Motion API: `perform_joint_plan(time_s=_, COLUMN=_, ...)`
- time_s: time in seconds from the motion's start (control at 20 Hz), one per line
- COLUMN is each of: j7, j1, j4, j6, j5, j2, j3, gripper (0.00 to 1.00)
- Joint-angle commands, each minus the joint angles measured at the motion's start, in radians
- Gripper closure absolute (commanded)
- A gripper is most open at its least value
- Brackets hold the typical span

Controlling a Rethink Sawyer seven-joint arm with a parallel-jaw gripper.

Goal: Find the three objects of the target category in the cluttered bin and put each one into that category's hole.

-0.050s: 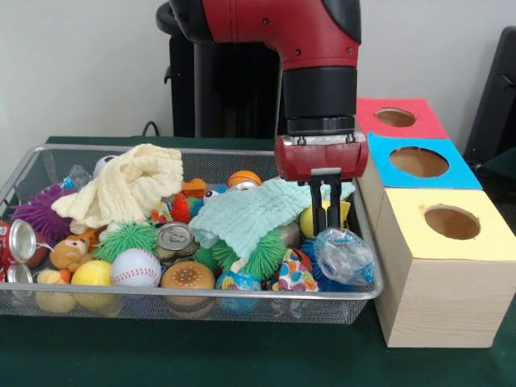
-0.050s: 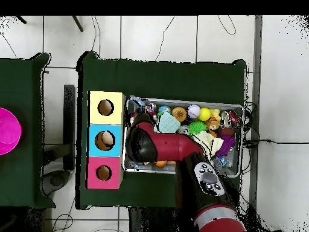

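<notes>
Front view shows the red and black gripper [image 1: 326, 203] lowered into the wire mesh bin [image 1: 201, 300] at its right end, fingers close together over a yellow ball [image 1: 309, 222], whether gripping anything I cannot tell; a mint green knitted cloth [image 1: 246, 216] lies just beside it; a crumpled clear plastic bottle [image 1: 344, 255] is just below; the wooden box's yellow-topped hole [image 1: 451, 222], blue-topped hole [image 1: 418, 162] and red-topped hole [image 1: 395, 118] stand to the right.
</notes>
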Motion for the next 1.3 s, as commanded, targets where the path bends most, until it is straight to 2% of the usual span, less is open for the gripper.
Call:
perform_joint_plan(time_s=0.05, j7=0.154, j1=0.006, j4=0.065, j6=0.114, j5=0.018, j2=-0.021, j3=-0.032, gripper=1.00)
perform_joint_plan(time_s=0.4, j7=0.148, j1=0.014, j4=0.073, j6=0.100, j5=0.006, j2=-0.004, j3=-0.084, gripper=1.00)
perform_joint_plan(time_s=0.6, j7=0.153, j1=0.007, j4=0.076, j6=0.068, j5=0.000, j2=0.032, j3=-0.097, gripper=1.00)
perform_joint_plan(time_s=0.8, j7=0.164, j1=-0.018, j4=0.070, j6=0.005, j5=-0.011, j2=0.033, j3=-0.057, gripper=1.00)
perform_joint_plan(time_s=0.95, j7=0.169, j1=-0.054, j4=0.054, j6=-0.072, j5=-0.042, j2=0.023, j3=0.032, gripper=1.00)
perform_joint_plan(time_s=1.1, j7=0.171, j1=-0.058, j4=0.033, j6=-0.090, j5=-0.041, j2=0.025, j3=0.061, gripper=1.00)
perform_joint_plan(time_s=1.3, j7=0.146, j1=-0.070, j4=0.014, j6=-0.051, j5=-0.038, j2=0.024, j3=0.094, gripper=1.00)
